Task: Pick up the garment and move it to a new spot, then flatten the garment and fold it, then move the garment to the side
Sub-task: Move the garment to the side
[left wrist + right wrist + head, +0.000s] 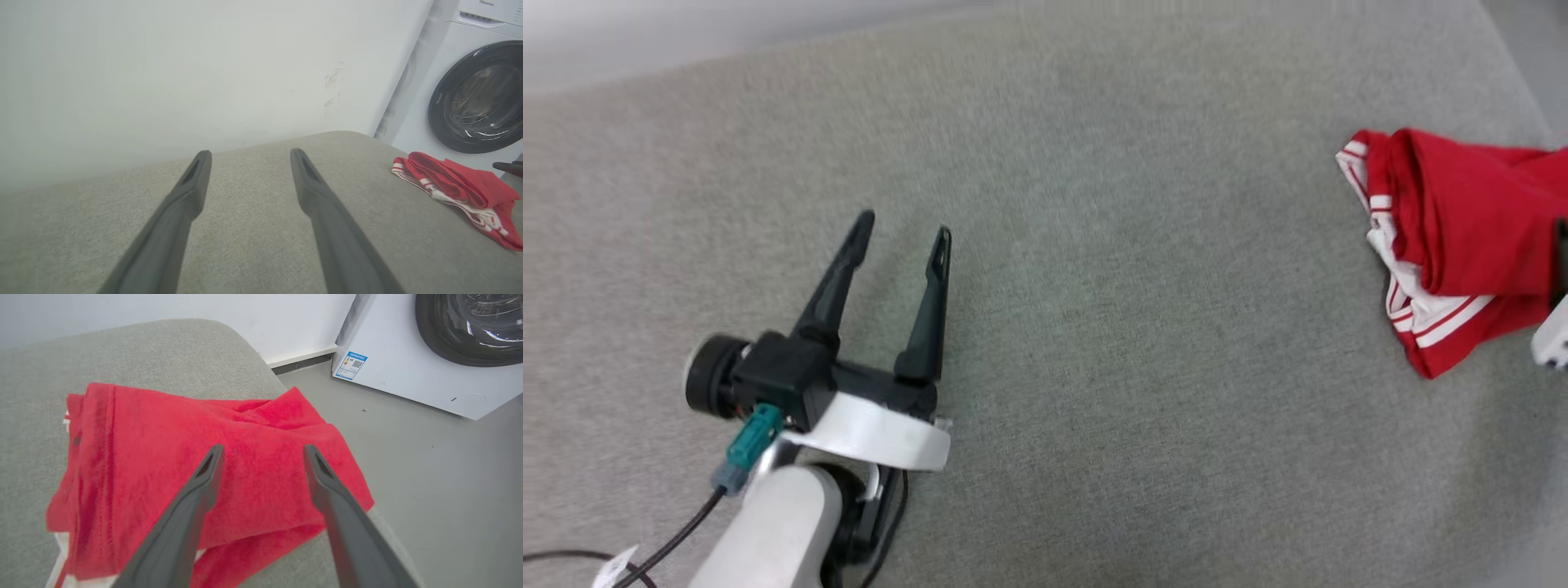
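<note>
The garment (143, 457) lies bundled directly beneath the right gripper (263, 451), whose fingers stand spread and empty, probably because this edge of the cushion (1094, 327) is its intended resting spot. The left gripper (905, 227), equally spread and empty, hangs well apart from it, seemingly unneeded.

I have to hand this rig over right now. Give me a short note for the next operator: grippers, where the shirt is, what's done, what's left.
Left gripper: open, holding nothing, over the bare grey cushion.
Right gripper: open, fingers poised above the shirt, gripping nothing.
Shirt: a folded red bundle with white striped trim, lying at the cushion's right edge, near the corner by the washing machine.
Done, by the look of it: folded and set to the side.
Left: probably only drawing the right arm back. The layers look a bit rumpled, so check the fold.
</note>
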Controlling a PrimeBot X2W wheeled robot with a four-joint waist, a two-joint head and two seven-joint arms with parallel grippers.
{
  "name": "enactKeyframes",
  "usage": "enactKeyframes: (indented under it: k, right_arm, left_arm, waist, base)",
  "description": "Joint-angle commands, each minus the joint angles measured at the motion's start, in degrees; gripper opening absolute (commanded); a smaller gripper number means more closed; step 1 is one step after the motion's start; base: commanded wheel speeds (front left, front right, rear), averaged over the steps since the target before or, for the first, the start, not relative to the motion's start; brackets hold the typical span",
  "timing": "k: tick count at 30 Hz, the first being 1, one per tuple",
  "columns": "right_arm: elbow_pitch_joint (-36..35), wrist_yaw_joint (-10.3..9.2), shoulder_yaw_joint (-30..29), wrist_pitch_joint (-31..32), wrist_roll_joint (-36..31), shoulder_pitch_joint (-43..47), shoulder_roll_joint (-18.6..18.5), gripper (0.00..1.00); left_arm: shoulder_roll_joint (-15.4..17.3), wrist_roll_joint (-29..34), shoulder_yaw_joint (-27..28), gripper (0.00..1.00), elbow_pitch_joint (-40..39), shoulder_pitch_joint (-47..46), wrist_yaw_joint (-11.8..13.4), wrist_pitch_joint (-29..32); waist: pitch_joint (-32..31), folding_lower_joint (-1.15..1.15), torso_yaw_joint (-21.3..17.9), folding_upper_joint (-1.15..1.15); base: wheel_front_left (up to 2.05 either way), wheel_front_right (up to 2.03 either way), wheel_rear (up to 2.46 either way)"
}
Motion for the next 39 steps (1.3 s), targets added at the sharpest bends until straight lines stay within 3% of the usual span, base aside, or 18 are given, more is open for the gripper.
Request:
enactKeyframes:
  k: [1, 11, 20, 29, 39]
  right_arm:
    - [-2.0, -0.04, 0.4, -0.7, 0.3, 2.7, 0.7, 1.00]
    - [-19.7, -0.04, 0.8, 1.8, 1.5, 21.0, 8.7, 1.00]
    - [-35.7, -0.03, 3.7, 4.9, 0.6, 32.1, 15.5, 1.00]
    - [-49.7, -0.03, 8.0, 4.8, -2.2, 39.3, 16.9, 1.00]
    - [-59.2, -0.03, 9.3, 6.7, -3.3, 45.5, 17.1, 1.00]
  left_arm:
    - [-0.5, -0.5, 0.2, 1.00, 0.6, 1.7, 0.4, -0.6]
    - [-2.8, -3.7, 0.5, 1.00, 6.2, 9.4, 1.1, -1.9]
    - [-3.1, -4.9, 2.7, 1.00, 10.4, 13.0, 1.4, -2.6]
    - [-1.0, -3.3, 6.7, 1.00, 12.5, 15.2, 2.0, -2.8]
    - [-2.2, -2.1, 9.1, 1.00, 13.8, 16.4, 0.0, -2.8]
  waist:
    - [-4.8, 0.00, 1.3, 0.00]
    - [-15.3, 0.00, 7.6, 0.00]
    - [-20.2, 0.00, 13.2, 0.00]
    - [-23.0, 0.00, 16.0, 0.00]
    - [-23.6, 0.00, 15.7, 0.00]
  base:
    - [0.00, 0.00, 0.00]
    - [0.00, 0.00, 0.00]
    - [0.00, 0.00, 0.00]
    - [0.00, 0.00, 0.00]
    - [0.00, 0.00, 0.00]
